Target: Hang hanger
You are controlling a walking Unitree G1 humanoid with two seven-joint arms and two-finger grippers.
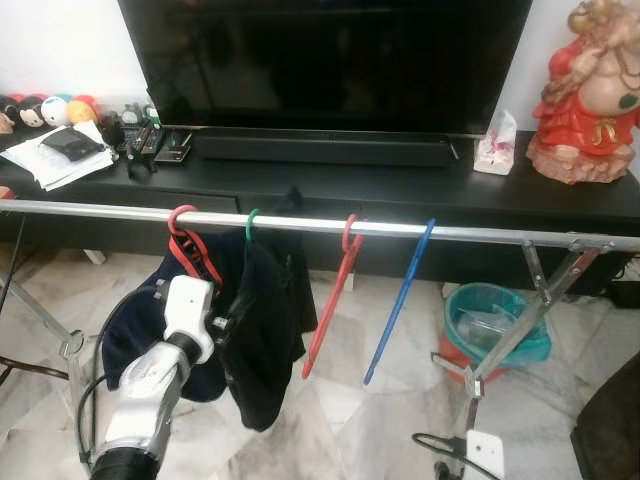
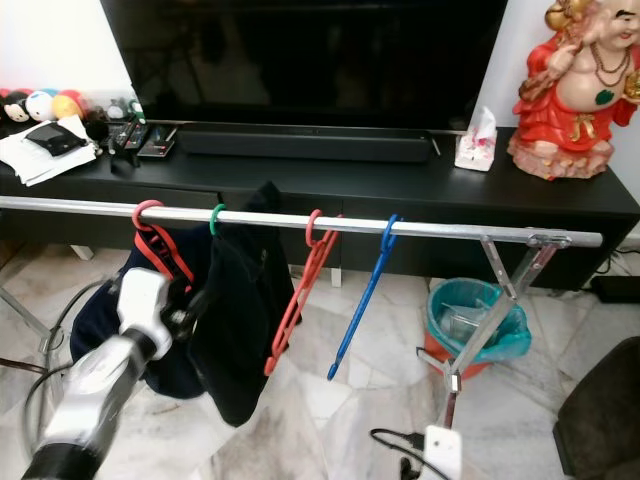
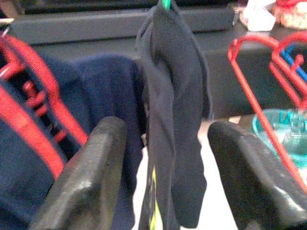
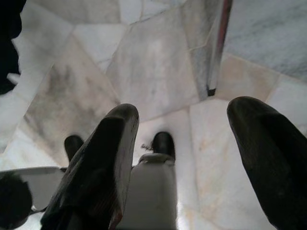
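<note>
Looks like you were basically done: the green hanger [image 1: 252, 222] with the dark shirt [image 1: 262, 320] sat hooked on the rail [image 1: 480, 233], between two red ones. Your left gripper [image 3: 163, 182] was open, fingers either side of the shirt, nothing grasped. Right gripper [image 4: 180, 158] hung open over the floor.

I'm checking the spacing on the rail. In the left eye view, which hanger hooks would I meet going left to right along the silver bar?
Red hanger hook → green hanger hook, carrying the dark garment → second red hanger hook → blue hanger hook.
</note>
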